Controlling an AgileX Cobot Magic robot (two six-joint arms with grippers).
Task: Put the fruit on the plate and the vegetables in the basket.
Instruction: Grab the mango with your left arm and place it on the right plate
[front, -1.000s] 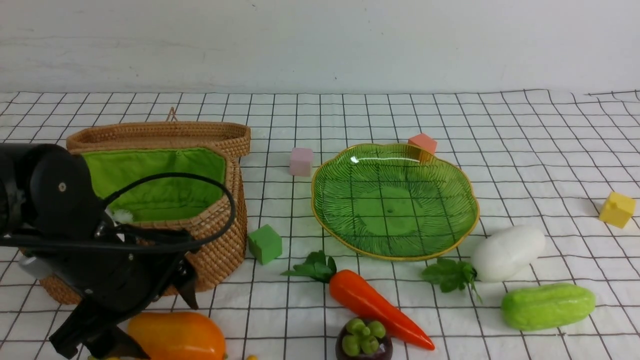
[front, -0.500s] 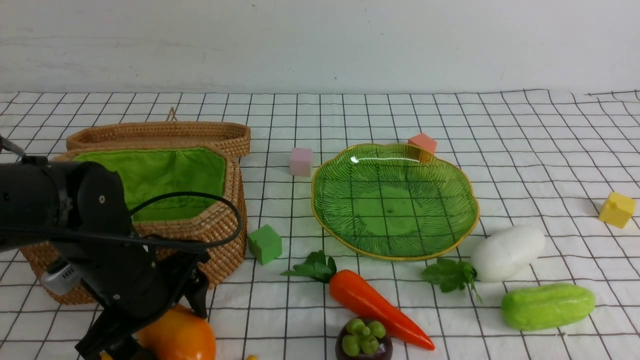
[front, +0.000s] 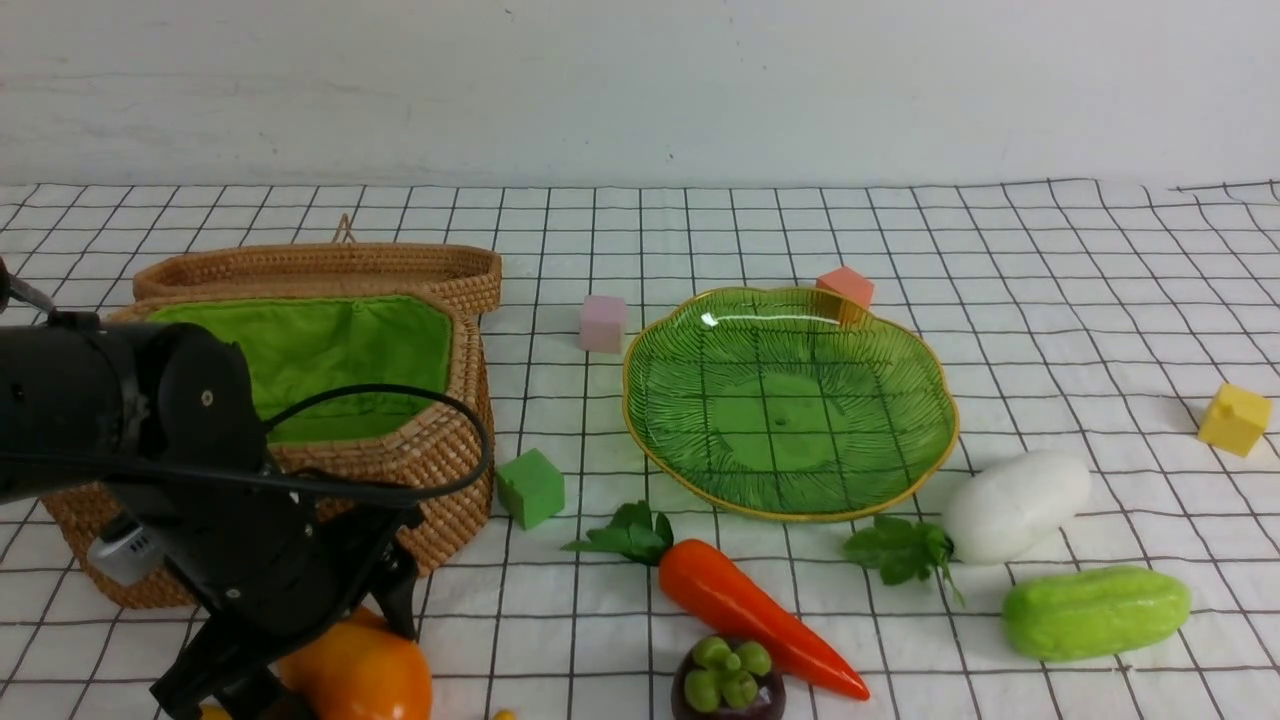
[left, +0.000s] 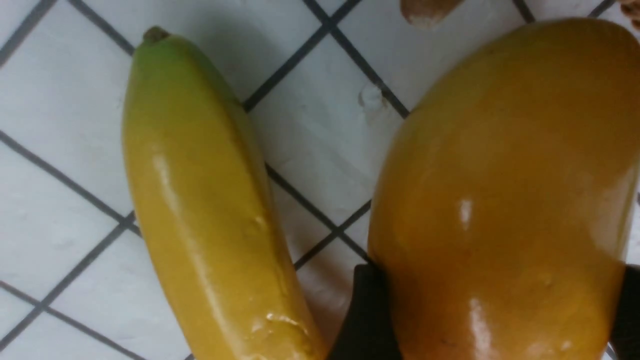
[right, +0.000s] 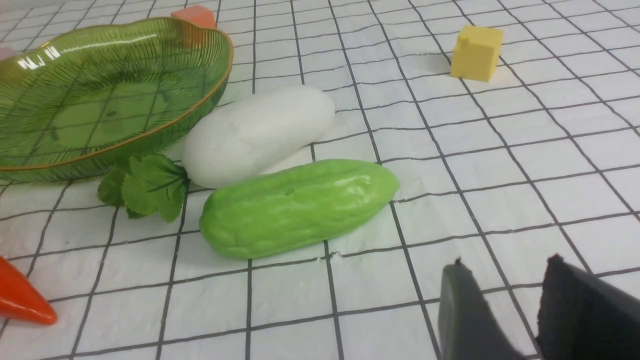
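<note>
Checked desk (front: 1050, 250). Left end effector (left: 495, 305) straddled mango (left: 500, 175), couldn't tell if pinching yet. Figured firm mid-belly squeeze, straight lift, clear of banana (left: 200, 200). Right end effector (right: 507, 270) empty, slightly spread.

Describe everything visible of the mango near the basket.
The mango is a glossy orange-yellow oval toy, smooth like hard plastic. It lies on the checked cloth at the near left, in front of the basket, largely hidden by the left arm in the front view. The banana lies alongside, apart from it. The left end effector straddles it, a dark finger against each side; whether it is gripped yet is unclear.
</note>
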